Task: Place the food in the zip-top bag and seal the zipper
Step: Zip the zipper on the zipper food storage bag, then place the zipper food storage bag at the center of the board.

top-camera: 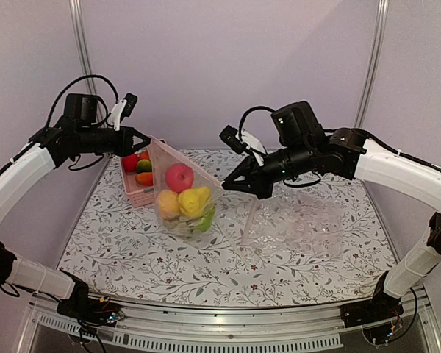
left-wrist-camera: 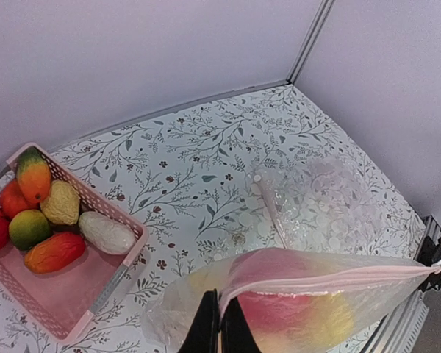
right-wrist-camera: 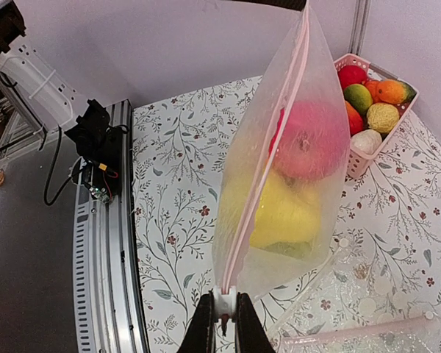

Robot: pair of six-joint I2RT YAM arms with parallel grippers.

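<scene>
The zip-top bag (top-camera: pixel 184 195) hangs stretched between the two arms over the flowered table (top-camera: pixel 132 250). Its zipper (top-camera: pixel 187 157) forms the taut top edge. The left gripper (top-camera: pixel 142 140) is clenched on the zipper's left end, well higher than the pink basket (top-camera: pixel 136 197). The right gripper (top-camera: pixel 228 182) is pinched tight on the opposite end, so the bag lies directly between the two sets of fingertips.

In the right wrist view the zipper runs straight away from the jaws as one pale pink line (whether it is pressed together along its whole length cannot be told). Inside the bag a red fruit (top-camera: pixel 179 176), a yellow fruit (top-camera: pixel 195 200) and a green piece (top-camera: pixel 206 219) are bunched toward the bottom, below the zipper and between the grippers. Whether the bag's bottom touches the table cannot be told.

More food (left-wrist-camera: pixel 59 206) lies in the basket, apart from both grippers. A crinkled bag (top-camera: pixel 301 220) lies flat on the table beneath the right arm.
</scene>
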